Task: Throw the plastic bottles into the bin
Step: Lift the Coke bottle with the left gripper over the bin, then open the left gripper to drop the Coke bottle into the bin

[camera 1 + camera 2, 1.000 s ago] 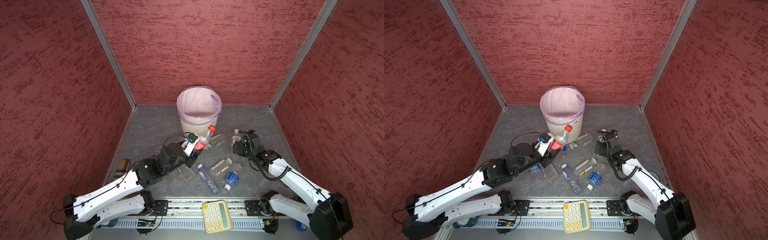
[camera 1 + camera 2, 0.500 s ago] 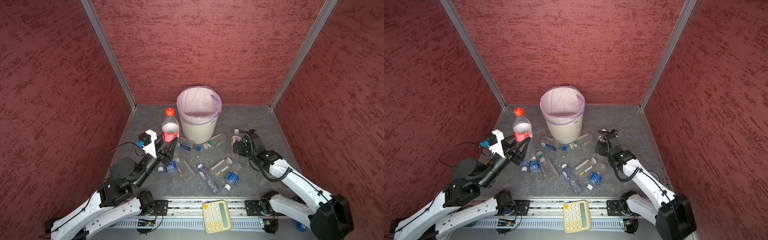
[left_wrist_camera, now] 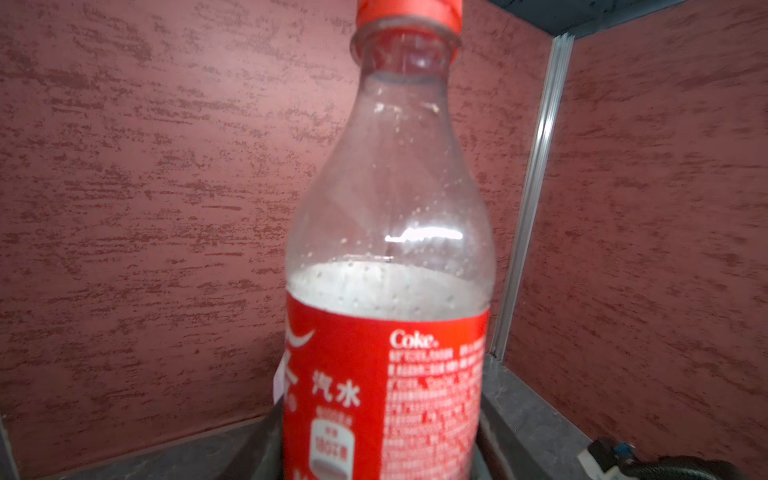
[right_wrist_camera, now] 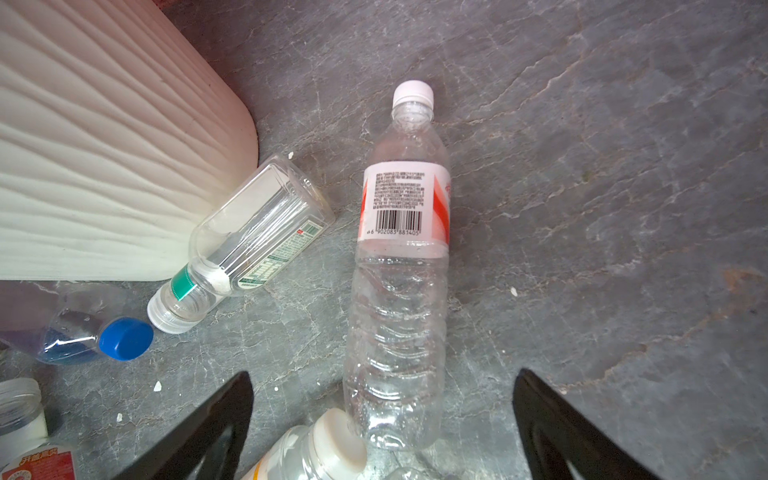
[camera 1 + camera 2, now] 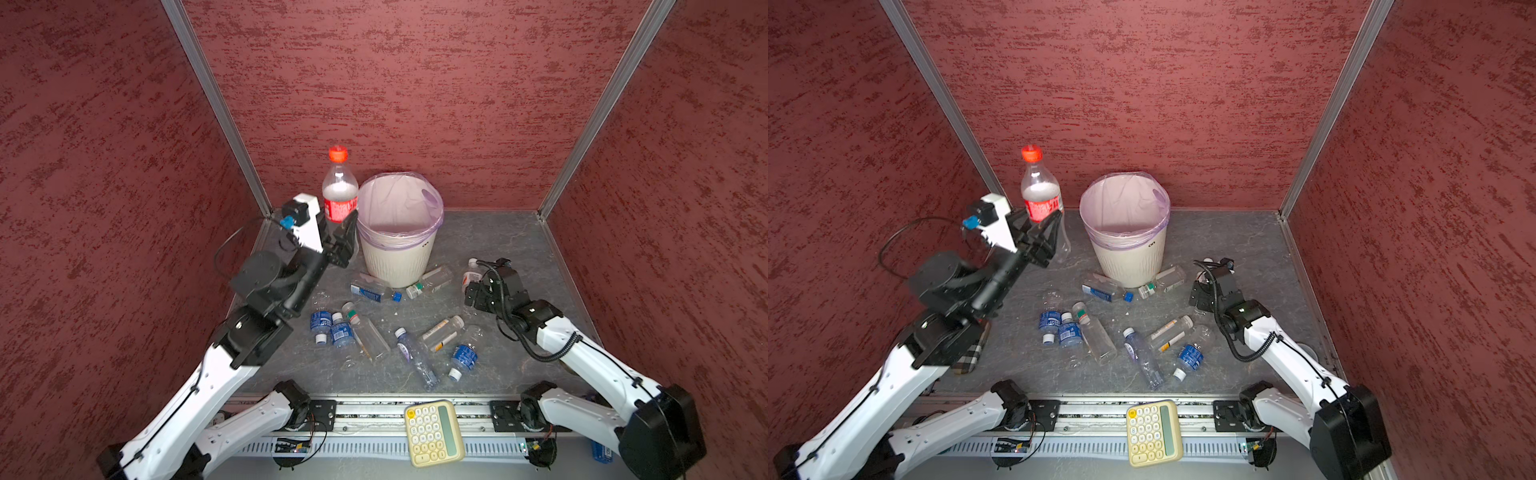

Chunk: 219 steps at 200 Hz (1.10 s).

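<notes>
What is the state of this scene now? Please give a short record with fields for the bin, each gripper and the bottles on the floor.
bin: round cream ribbed plastic bin with lilac liner; no bottle visible inside
left gripper: shut on the red-capped clear plastic cola bottle, held upright, left of the bin
right gripper: open, jaws on either side of a lying white-capped clear plastic bottle with a red-white label
floor: roughly ten other clear bottles lying loose
other: pale yellow calculator on the front rail

A cream-yellow calculator (image 5: 433, 432) lies at the front edge, and a plaid item (image 5: 971, 353) on the grey floor (image 5: 498, 241).
</notes>
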### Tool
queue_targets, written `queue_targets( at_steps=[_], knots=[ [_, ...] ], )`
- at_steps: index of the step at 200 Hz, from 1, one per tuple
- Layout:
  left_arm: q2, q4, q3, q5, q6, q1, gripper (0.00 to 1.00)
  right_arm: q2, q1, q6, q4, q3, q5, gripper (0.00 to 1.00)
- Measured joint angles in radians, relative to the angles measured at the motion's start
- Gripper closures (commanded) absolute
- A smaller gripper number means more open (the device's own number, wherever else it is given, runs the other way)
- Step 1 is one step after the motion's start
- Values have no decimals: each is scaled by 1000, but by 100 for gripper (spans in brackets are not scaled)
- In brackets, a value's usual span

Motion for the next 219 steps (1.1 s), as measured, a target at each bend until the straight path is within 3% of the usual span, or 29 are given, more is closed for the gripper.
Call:
queue_targets(
  at_steps=[17,28,43,50,70,122,172,219],
  knots=[
    [216,55,152,139,-64,127,44,0,0,-1,3,0,0,2],
    [374,86,280,217,-103,174,36,-1,0,-1,4,0,0,1],
    [582,98,442,296,-140,206,19,-5,0,-1,4,0,0,1],
    [654,93,494,320,-155,211,0,-8,0,-1,3,0,0,1],
    [759,61,521,358,-200,216,1,-23,0,0,0,0,3,1],
    [610,55,350,373,-225,208,1,-22,-3,0,-6,6,10,1],
    [377,91,288,381,-206,193,1,120,-37,-10,-9,86,8,1],
    [248,59,111,360,-198,194,0,265,-69,-35,-8,169,7,1]
  ],
)
